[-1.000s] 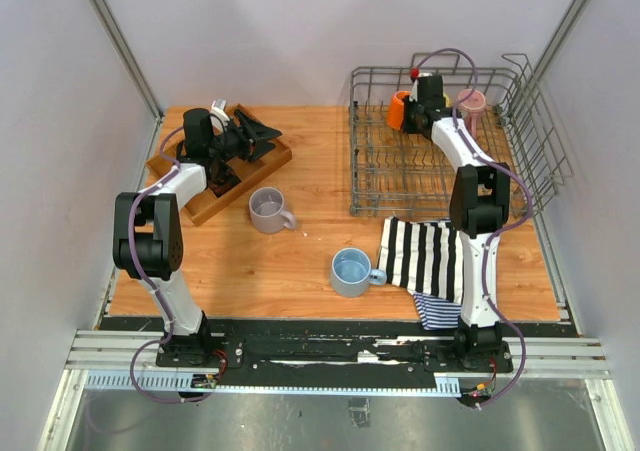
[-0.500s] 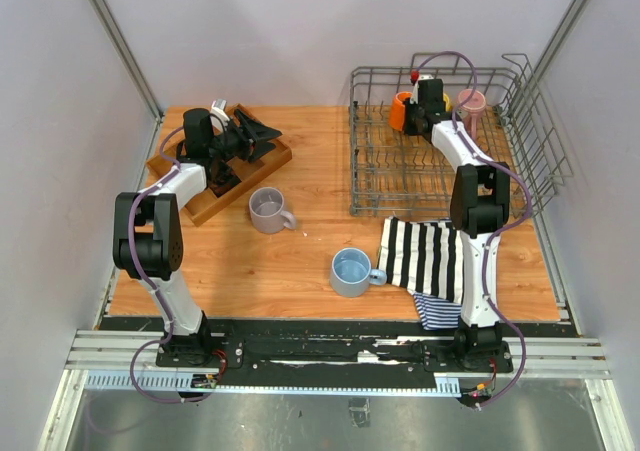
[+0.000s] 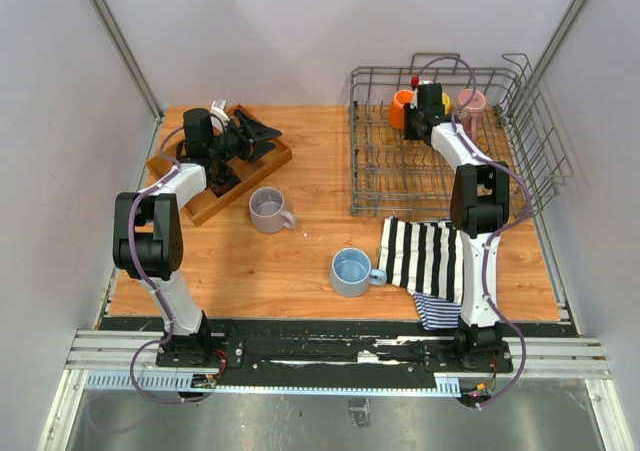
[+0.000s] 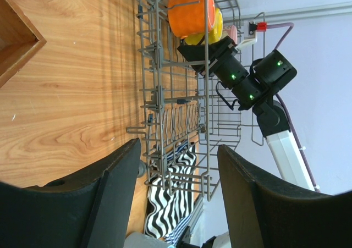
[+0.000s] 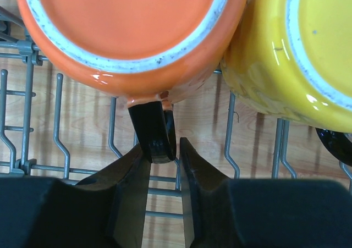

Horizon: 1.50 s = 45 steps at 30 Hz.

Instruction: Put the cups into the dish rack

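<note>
1. The right gripper (image 5: 163,149) has its fingers (image 5: 129,187) set closely either side of the orange cup (image 5: 126,22) handle (image 5: 154,130). Whether they pinch it I cannot tell.
2. Just past the tips, that cup's base faces them, on the rack (image 5: 60,110) tines, with the yellow cup (image 5: 286,55) just beside it.
3. It looks rigid, glossy and chippable, so the handle is the best hold.
4. The left gripper (image 4: 180,149) gapes empty. The grey cup (image 3: 268,207) and blue cup (image 3: 350,269) are well apart from all fingers.

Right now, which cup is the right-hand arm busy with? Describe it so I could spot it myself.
Find the grey wire dish rack at the far right of the table. Along its back wall, left of the yellow mug and pink mug, sits the orange mug: the only orange one, its handle between the fingers of the right tool.
</note>
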Each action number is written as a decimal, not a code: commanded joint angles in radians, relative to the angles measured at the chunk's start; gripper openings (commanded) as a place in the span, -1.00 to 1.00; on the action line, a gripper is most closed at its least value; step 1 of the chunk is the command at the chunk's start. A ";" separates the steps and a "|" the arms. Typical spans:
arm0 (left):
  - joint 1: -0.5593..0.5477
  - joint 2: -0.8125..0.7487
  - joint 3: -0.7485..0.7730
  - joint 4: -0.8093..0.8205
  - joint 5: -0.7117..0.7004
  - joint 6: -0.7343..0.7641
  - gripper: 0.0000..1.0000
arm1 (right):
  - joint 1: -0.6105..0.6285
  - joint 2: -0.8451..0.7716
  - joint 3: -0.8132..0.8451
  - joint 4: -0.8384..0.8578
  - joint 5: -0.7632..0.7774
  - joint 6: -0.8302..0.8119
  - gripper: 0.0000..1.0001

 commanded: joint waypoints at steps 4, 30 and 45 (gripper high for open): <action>0.008 0.009 -0.002 0.040 0.017 -0.001 0.24 | -0.017 -0.051 -0.037 -0.003 0.062 -0.020 -0.43; -0.045 -0.109 0.032 -0.476 -0.174 0.418 0.27 | -0.023 -0.449 -0.269 -0.030 0.002 0.025 0.04; -0.059 -0.385 -0.154 -0.823 -0.505 0.395 0.21 | -0.017 -0.788 -0.442 -0.200 -0.076 0.070 0.50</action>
